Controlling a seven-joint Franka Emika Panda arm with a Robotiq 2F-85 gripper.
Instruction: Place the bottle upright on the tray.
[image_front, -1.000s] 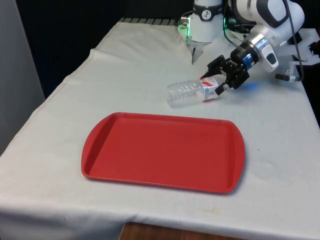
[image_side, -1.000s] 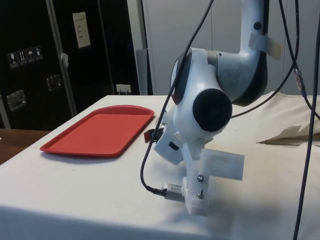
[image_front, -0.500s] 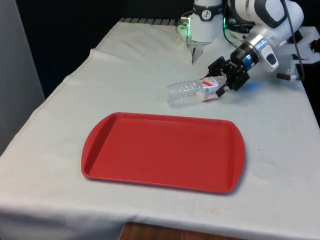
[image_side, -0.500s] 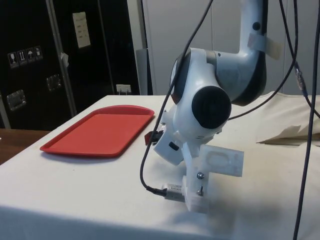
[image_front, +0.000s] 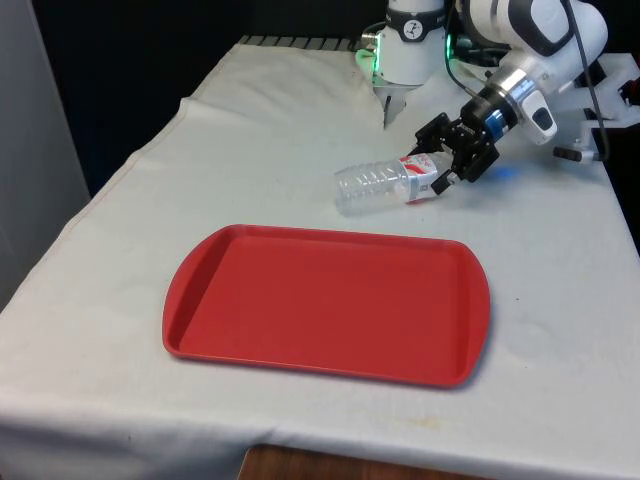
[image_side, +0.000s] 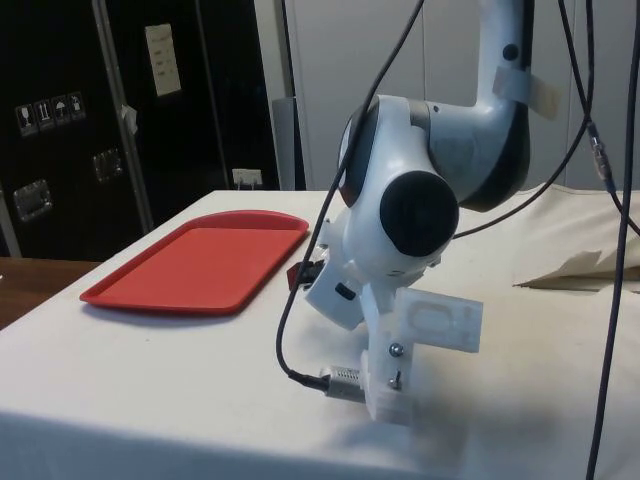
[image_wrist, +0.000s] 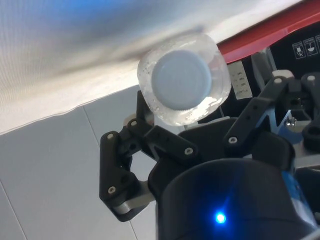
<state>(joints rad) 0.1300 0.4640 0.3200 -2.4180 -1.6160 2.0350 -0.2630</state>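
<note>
Lab, cloth-covered table (image_front: 250, 150), dark cabinets (image_side: 110, 110), dangling cables (image_side: 600, 180)

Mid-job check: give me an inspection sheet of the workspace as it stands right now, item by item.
Surface: white cloth over the table, a few creases.
Job's things: clear bottle on its side on the cloth, beyond the tray's far edge, not on it; cap end towards the gripper. Red tray flat and bare.
Clutter: nothing seen.
Grippers: gripper at the bottle's cap end, jaws either side of the neck; whether they grip it is unclear.
Cables: black cables hang along the arm, one looping low above the cloth.
Surroundings: black curtains behind; dark cabinets at the side.
</note>
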